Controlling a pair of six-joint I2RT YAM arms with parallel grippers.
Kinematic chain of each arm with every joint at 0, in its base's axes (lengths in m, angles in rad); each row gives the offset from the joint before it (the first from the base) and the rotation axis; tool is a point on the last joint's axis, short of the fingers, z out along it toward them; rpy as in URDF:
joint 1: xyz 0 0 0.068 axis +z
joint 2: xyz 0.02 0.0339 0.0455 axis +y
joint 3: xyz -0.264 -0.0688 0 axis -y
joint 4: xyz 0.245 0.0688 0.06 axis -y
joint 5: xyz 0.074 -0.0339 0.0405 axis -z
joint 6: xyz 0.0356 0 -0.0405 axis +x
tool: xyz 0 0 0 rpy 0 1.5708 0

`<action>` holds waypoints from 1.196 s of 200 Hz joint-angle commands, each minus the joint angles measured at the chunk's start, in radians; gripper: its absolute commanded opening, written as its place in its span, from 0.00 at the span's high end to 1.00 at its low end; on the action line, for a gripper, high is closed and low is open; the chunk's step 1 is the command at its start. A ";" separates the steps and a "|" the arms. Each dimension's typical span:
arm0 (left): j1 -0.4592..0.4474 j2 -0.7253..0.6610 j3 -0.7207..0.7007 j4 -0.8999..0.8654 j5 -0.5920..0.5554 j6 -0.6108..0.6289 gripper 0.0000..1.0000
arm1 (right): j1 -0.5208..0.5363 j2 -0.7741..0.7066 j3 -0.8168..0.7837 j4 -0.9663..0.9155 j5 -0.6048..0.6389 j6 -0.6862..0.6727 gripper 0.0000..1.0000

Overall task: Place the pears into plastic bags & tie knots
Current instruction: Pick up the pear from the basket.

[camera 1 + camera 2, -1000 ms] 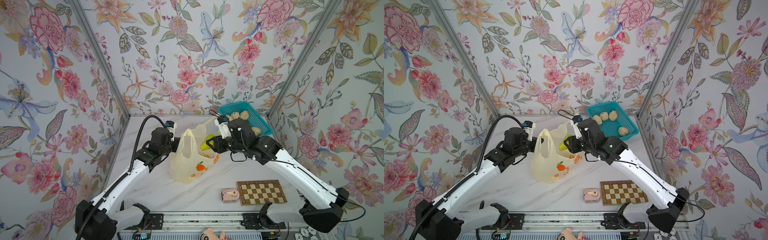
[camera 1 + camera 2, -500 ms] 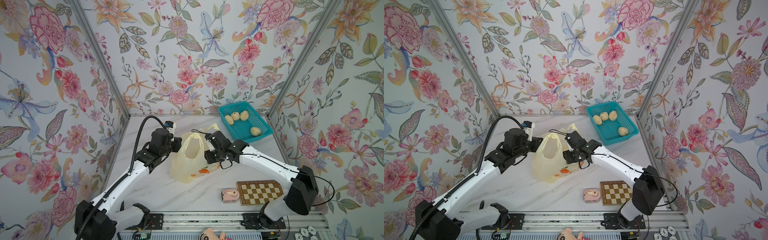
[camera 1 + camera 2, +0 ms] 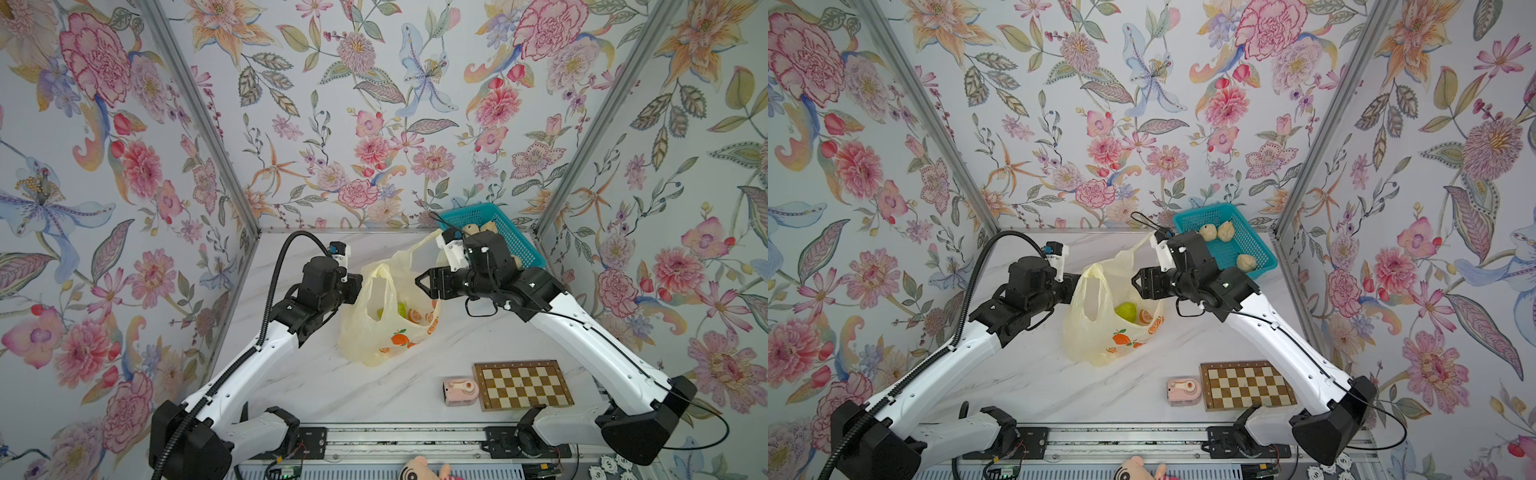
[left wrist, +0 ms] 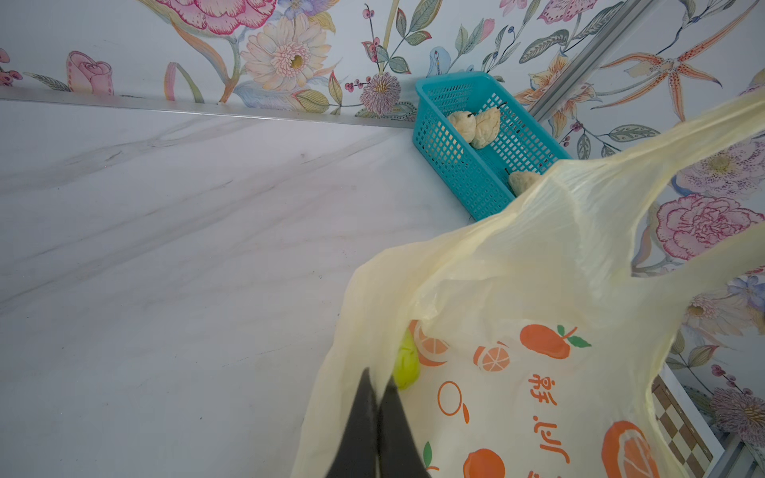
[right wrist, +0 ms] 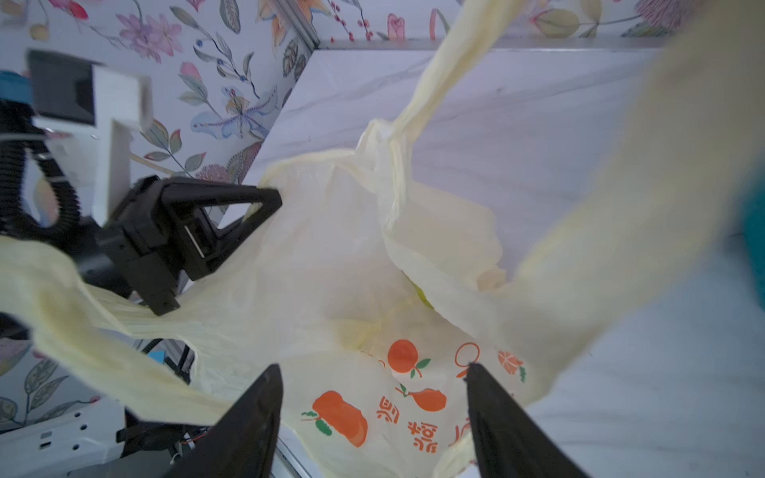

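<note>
The pale-yellow plastic bag with orange fruit prints stands mid-table, mouth up. A yellow-green pear lies inside it. My left gripper is shut on the bag's left rim film. My right gripper hangs open just above the bag's right side, nothing between its fingers. One bag handle stretches up to the right wrist. Four cream pears lie in the teal basket behind the right arm.
A chessboard and a pink toy camera lie front right. A plush toy pokes over the front rail. Flowered walls close in the left, back and right sides.
The right gripper carried the yellow-green pear down into the bag, opened, and has drawn back up empty. The pear now lies in the bag. The left gripper kept its hold.
</note>
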 commanded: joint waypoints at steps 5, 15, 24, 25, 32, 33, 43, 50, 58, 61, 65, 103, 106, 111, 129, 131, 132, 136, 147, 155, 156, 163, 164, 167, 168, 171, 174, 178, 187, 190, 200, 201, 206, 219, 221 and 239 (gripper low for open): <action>-0.008 0.006 -0.008 0.015 -0.023 -0.011 1.00 | -0.147 -0.028 0.026 -0.030 -0.035 -0.030 0.30; -0.008 0.009 -0.005 0.015 -0.020 -0.012 1.00 | -0.212 -0.020 0.028 -0.029 -0.038 -0.045 0.30; -0.008 0.012 -0.001 0.014 -0.018 -0.011 1.00 | -0.270 -0.010 0.024 -0.025 -0.039 -0.062 0.30; -0.008 0.012 0.000 0.013 -0.017 -0.011 1.00 | -0.276 -0.009 0.023 -0.023 -0.039 -0.064 0.30; -0.008 0.013 0.003 0.011 -0.015 -0.011 1.00 | -0.319 0.008 0.023 -0.021 -0.039 -0.078 0.30; -0.008 0.013 0.003 0.011 -0.015 -0.011 1.00 | -0.322 0.011 0.023 -0.021 -0.039 -0.079 0.30; -0.009 0.012 0.006 0.009 -0.015 -0.011 1.00 | -0.384 0.043 0.019 -0.013 -0.036 -0.096 0.30; -0.008 0.010 0.006 0.008 -0.015 -0.011 1.00 | -0.425 0.070 0.014 -0.003 -0.035 -0.106 0.30; -0.008 0.007 0.005 0.008 -0.018 -0.013 1.00 | -0.468 0.106 0.009 0.010 -0.021 -0.116 0.30; -0.008 0.006 0.005 0.008 -0.017 -0.013 1.00 | -0.483 0.120 0.010 0.012 -0.013 -0.121 0.30; -0.008 0.005 0.005 0.008 -0.017 -0.013 1.00 | -0.503 0.143 0.012 0.016 0.001 -0.126 0.30; -0.008 0.000 0.006 0.006 -0.007 -0.017 1.00 | -0.634 0.402 0.135 0.013 0.151 -0.184 0.31; -0.008 -0.001 0.006 0.006 -0.008 -0.018 1.00 | -0.642 0.424 0.147 0.014 0.160 -0.188 0.31; -0.008 -0.001 0.006 0.005 -0.008 -0.017 1.00 | -0.653 0.460 0.165 0.012 0.173 -0.190 0.31; -0.008 0.001 0.005 0.004 -0.006 -0.015 1.00 | -0.695 0.586 0.237 0.015 0.185 -0.189 0.30; -0.007 0.002 0.005 0.005 -0.006 -0.016 1.00 | -0.699 0.602 0.248 0.015 0.188 -0.188 0.30; -0.008 0.002 0.005 0.006 -0.006 -0.016 1.00 | -0.701 0.609 0.252 0.015 0.190 -0.188 0.30; -0.008 0.002 0.005 0.005 -0.006 -0.017 1.00 | -0.707 0.637 0.271 0.015 0.194 -0.188 0.30; -0.007 0.003 0.005 0.007 -0.002 -0.015 1.00 | -0.719 0.712 0.323 0.015 0.207 -0.193 0.28; -0.007 0.003 0.002 0.015 0.004 -0.016 1.00 | -0.724 0.765 0.365 0.016 0.218 -0.200 0.26; -0.007 0.003 0.002 0.015 0.004 -0.015 1.00 | -0.724 0.772 0.369 0.017 0.219 -0.201 0.26; -0.007 0.004 0.000 0.019 0.009 -0.015 1.00 | -0.727 0.815 0.401 0.015 0.227 -0.207 0.25; -0.007 0.005 0.000 0.020 0.009 -0.015 1.00 | -0.727 0.821 0.406 0.014 0.228 -0.208 0.25; -0.007 0.005 0.000 0.020 0.011 -0.016 1.00 | -0.728 0.840 0.423 0.014 0.231 -0.211 0.24; -0.008 0.005 0.000 0.020 0.011 -0.017 1.00 | -0.728 0.846 0.428 0.013 0.232 -0.212 0.24; -0.008 0.006 0.000 0.020 0.012 -0.017 1.00 | -0.730 0.862 0.442 0.013 0.236 -0.214 0.24; -0.008 0.008 0.000 0.020 0.014 -0.017 1.00 | -0.730 0.881 0.456 0.012 0.242 -0.215 0.23; -0.007 0.009 0.000 0.019 0.015 -0.017 1.00 | -0.730 0.901 0.472 0.013 0.247 -0.220 0.22; -0.008 0.013 0.000 0.016 0.018 -0.019 1.00 | -0.732 0.945 0.507 0.013 0.264 -0.229 0.20; -0.008 0.013 0.000 0.016 0.018 -0.019 1.00 | -0.731 0.960 0.520 0.012 0.268 -0.230 0.19; -0.008 0.015 -0.003 0.020 0.024 -0.020 1.00 | -0.731 1.011 0.565 0.007 0.263 -0.236 0.18; -0.008 0.015 -0.003 0.021 0.025 -0.020 1.00 | -0.731 1.015 0.570 0.005 0.262 -0.236 0.18; -0.006 0.016 -0.006 0.023 0.028 -0.020 1.00 | -0.732 1.040 0.592 0.001 0.256 -0.234 0.18; -0.007 0.020 -0.002 0.016 0.029 -0.016 1.00 | -0.732 1.100 0.651 -0.015 0.252 -0.233 0.17; -0.006 0.021 -0.001 0.015 0.029 -0.016 1.00 | -0.732 1.108 0.661 -0.019 0.252 -0.233 0.17; -0.006 0.025 0.009 0.000 0.025 -0.008 1.00 | -0.727 1.160 0.717 -0.042 0.250 -0.231 0.21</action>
